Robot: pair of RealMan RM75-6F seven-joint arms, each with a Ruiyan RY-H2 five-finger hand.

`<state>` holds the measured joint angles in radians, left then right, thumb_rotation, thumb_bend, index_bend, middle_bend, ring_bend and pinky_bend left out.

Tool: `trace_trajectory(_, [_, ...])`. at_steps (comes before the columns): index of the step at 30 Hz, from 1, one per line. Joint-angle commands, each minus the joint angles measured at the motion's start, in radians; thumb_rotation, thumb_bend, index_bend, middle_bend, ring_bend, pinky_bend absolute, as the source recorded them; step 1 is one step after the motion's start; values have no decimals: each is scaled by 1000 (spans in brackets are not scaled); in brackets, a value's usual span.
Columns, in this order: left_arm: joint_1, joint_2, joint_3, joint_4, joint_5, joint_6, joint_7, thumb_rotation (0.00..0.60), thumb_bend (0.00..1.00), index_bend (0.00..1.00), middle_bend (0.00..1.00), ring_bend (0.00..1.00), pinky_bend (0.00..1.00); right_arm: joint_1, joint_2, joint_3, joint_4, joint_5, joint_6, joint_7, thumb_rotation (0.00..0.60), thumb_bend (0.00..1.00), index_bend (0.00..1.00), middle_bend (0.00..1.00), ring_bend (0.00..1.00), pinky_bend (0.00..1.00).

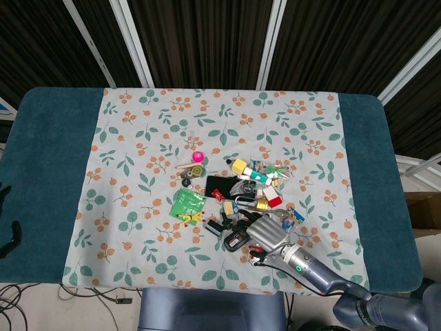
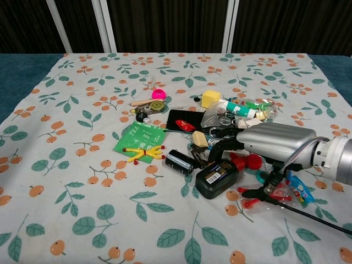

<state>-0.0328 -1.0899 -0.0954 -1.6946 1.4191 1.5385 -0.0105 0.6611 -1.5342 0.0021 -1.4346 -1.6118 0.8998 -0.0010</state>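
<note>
My right hand (image 2: 275, 144) reaches in from the near right, low over the near edge of the pile of small things on the floral cloth (image 2: 82, 181). Its fingers (image 2: 223, 149) curl down just above the black battery pack (image 2: 216, 177), which lies flat on the cloth at the near side of the pile; I cannot tell whether they touch it or merely hang over it, nor whether anything is clasped in them. A red piece (image 2: 248, 161) sits right under my palm, beside the battery. Just left of the battery lies a black cylinder (image 2: 179, 160) on its side, and further left a green tea packet (image 2: 141, 138) with a yellow object (image 2: 144, 154) on its near edge. Behind my hand a black phone (image 2: 177, 118) lies flat with a small red thing on it, and a yellow cube (image 2: 210, 98) stands further off. A pink ball (image 2: 159, 93) sits at the far left of the pile. My left hand is mostly out of sight, only its fingers showing at the far left.
</note>
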Motion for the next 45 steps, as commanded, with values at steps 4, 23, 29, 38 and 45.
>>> trace_trajectory(4, [1,1,-4,-4,-23,-6,3,600,577,68,0,3,77,24,-12,10,3,16,-24,-6,600,324,305,316,31,228])
trace_trajectory(23, [1,7,-5,-11,-26,-8,2,600,577,68,0,3,77,63,-27,22,-5,73,-67,-26,600,413,537,489,152,228])
trace_trajectory(29, [1,6,-2,-10,-23,-8,2,600,577,68,0,3,77,71,7,20,-41,65,-62,77,600,425,548,493,160,228])
trace_trajectory(38, [1,6,-1,-11,-21,-7,0,600,577,68,0,3,77,80,107,30,-120,36,-31,418,600,425,550,493,165,228])
trace_trajectory(45, [3,5,0,-12,-21,-6,2,600,577,68,0,3,77,98,217,61,-145,18,8,826,600,429,549,487,165,228])
